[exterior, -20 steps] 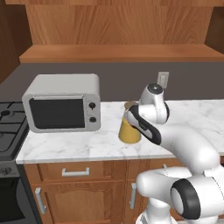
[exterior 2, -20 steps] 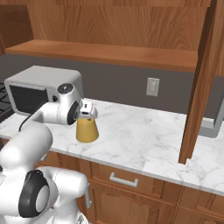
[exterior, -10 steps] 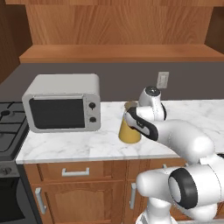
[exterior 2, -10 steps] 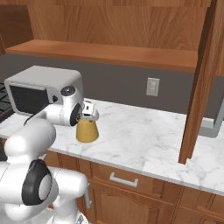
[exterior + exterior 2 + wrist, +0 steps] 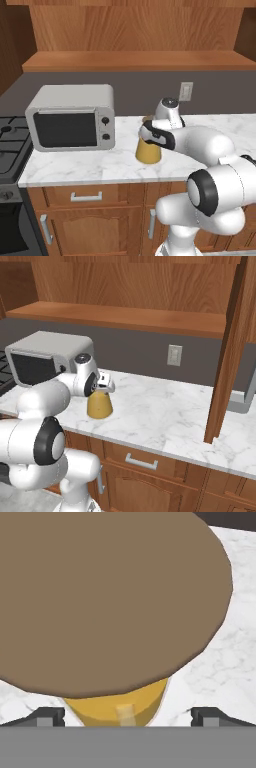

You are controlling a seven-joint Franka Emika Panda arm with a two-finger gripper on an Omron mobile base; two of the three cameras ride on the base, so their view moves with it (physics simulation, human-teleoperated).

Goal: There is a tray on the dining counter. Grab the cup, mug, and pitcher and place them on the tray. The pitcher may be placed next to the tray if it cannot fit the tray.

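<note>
The pitcher [image 5: 149, 152], a clear cone of orange liquid with a round brown lid, stands on the marble counter [image 5: 90, 165] right of the microwave. My gripper [image 5: 147, 131] is beside it, just below its lid, jaws open and pointing down. From the right side the pitcher's body shows below the gripper [image 5: 105, 387]. In the hand view the brown lid [image 5: 110, 597] looms very close, the orange body shows beneath it, and the open gripper [image 5: 128, 716] has its fingertips [image 5: 50, 716] wide on either side. The tray, cup, mug and dining counter are out of view.
A silver microwave [image 5: 72, 122] stands left of the pitcher, with a black stove [image 5: 10, 145] beyond it. A wooden shelf [image 5: 140, 60] runs above the counter. A tall wooden panel [image 5: 230, 351] rises at the right, with bare marble between it and the pitcher.
The hand has sunk slightly beside the pitcher and the arm's elbow has swung outward. The pitcher has not moved and the jaws stay open.
</note>
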